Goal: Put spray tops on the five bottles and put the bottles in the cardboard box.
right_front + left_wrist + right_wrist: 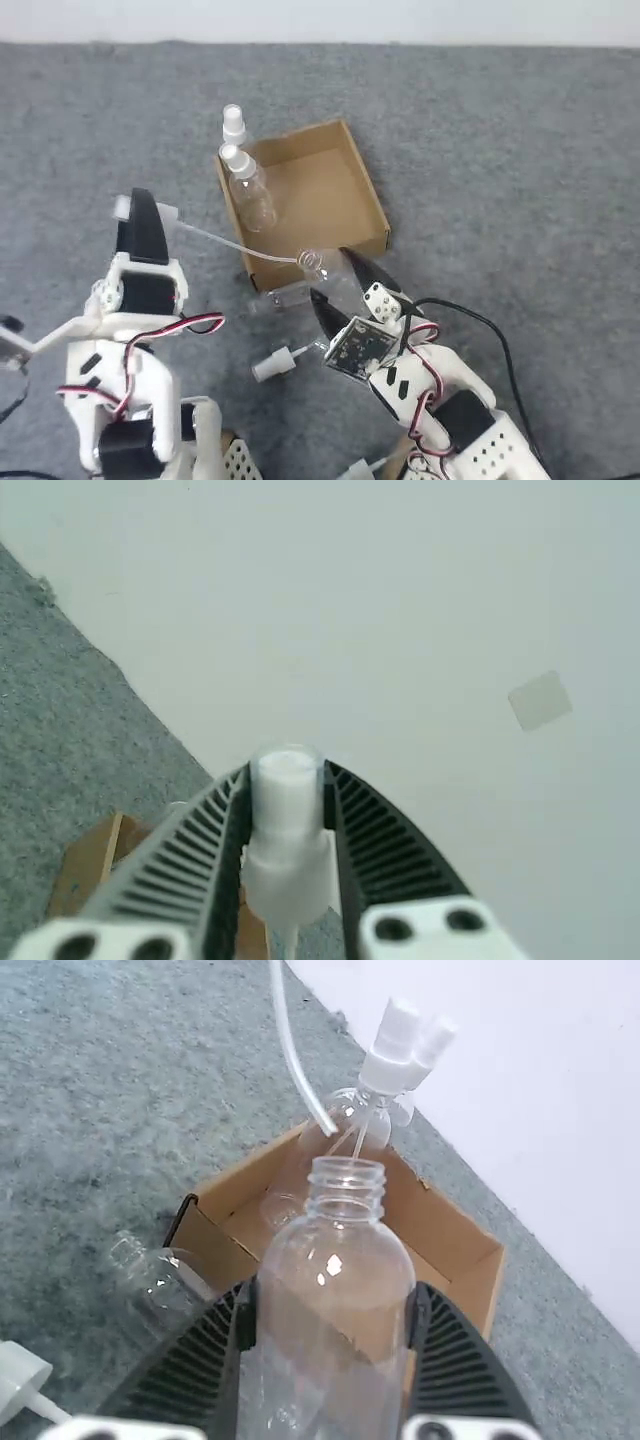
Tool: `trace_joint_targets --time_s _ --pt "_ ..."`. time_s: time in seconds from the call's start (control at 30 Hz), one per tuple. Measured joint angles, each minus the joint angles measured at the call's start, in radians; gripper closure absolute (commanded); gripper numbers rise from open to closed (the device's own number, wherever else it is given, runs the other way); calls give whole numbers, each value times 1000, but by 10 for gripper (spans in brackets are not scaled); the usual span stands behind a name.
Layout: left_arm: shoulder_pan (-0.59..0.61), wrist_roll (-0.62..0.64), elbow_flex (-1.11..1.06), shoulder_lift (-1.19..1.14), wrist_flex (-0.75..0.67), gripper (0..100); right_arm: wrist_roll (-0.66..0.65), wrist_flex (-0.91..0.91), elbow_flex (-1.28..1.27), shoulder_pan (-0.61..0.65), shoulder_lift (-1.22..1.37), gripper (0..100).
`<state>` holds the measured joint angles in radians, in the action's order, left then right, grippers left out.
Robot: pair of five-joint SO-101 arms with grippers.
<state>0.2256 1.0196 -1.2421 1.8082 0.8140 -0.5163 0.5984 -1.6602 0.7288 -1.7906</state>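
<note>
Now, left end effector (288, 772): clamping white plastic spray top (288, 830).
right end effector (332, 1300): gripping clear plastic bottle (338, 1250).
dip tube (290, 1050): needing centring over bottle mouth first.

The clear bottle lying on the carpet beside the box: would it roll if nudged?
Probably a little: the bottle lies on its round side, though the carpet likely slows it. It looks empty and thin-walled, so probably light.

Grey felt table (520, 150), cardboard box (325, 195), bottle (280, 298) (lying flat), loose spray top (275, 365)
</note>
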Motion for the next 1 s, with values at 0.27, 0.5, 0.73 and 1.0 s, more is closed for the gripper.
trace_joint_targets --time_s 0.27,0.5,0.73,1.0 --pt "-25 -26 -28 0 0 988 -6 0 0 0 0 898" --pt "-49 -28 -28 0 0 987 -32 41 0 2 0 898" --pt "-63 -60 -94 0 -43 987 -57 41 0 23 0 898" --pt "-80 -72 -127 0 -83 987 -57 41 0 20 0 898"
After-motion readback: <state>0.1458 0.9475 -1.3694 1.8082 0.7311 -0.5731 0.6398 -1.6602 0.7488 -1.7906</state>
